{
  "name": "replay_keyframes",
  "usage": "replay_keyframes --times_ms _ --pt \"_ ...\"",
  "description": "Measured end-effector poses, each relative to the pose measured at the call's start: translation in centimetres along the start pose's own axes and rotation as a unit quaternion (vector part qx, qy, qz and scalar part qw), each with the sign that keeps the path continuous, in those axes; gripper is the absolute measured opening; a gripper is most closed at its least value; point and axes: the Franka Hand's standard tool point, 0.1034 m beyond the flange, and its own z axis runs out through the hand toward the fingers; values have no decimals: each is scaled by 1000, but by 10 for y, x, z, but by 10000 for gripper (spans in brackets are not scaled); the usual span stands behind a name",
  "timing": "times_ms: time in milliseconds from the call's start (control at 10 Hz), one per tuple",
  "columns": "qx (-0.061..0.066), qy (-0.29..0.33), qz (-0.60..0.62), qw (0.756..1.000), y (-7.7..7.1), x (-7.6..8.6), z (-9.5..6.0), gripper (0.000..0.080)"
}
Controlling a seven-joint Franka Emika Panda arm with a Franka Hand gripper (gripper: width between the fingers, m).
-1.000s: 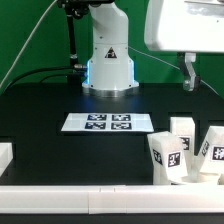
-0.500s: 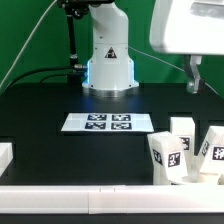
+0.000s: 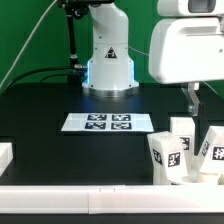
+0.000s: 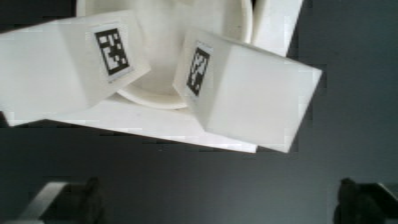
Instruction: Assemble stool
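Green backdrop panels stand behind a matte black tabletop [image 3: 40, 110], which has a smooth, non-reflective finish. At the rear of the tabletop stands the robot base [image 3: 108, 50], a white glossy column with a black triangular mark and a blue glow at its foot.

The marker board [image 3: 107, 122] is a thin flat white rectangle carrying four black-and-white square tags; it lies flat near the centre of the tabletop.

Three legs [image 3: 171, 155] form a cluster at the exterior view's right, near the front edge. Each is a short white plastic block with flat faces and sharp edges, and each bears square tags. In the wrist view, two of the blocks [image 4: 249, 90] stand apart with a gap between them, with the curved rim of the seat disc [image 4: 205, 25] visible behind them. The disc is smooth white plastic.

A plain white border rail [image 3: 70, 200] runs along the front.

The gripper [image 3: 192, 98] hangs above the leg cluster, clear of all parts. Its dark fingertips [image 4: 71, 195] stand well apart in the wrist view, with nothing between them.
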Motion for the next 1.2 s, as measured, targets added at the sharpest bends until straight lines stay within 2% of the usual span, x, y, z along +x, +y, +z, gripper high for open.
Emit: replay_keyframes --times_ms 400,500,600,700,800,1000,1100,1200 --pt "2 -2 -6 1000 2 -2 2 649" --pt "19 -6 9 1000 5 -6 9 649" --pt "20 -7 -20 1000 4 -7 15 649" --pt "22 -3 -55 998 -5 -6 20 649" --pt "14 7 -73 997 -13 -2 21 649" --pt "7 7 -134 991 -8 -2 21 649" --pt "-3 5 -177 984 -6 -2 21 649" --pt "-29 8 -245 969 -7 0 18 649"
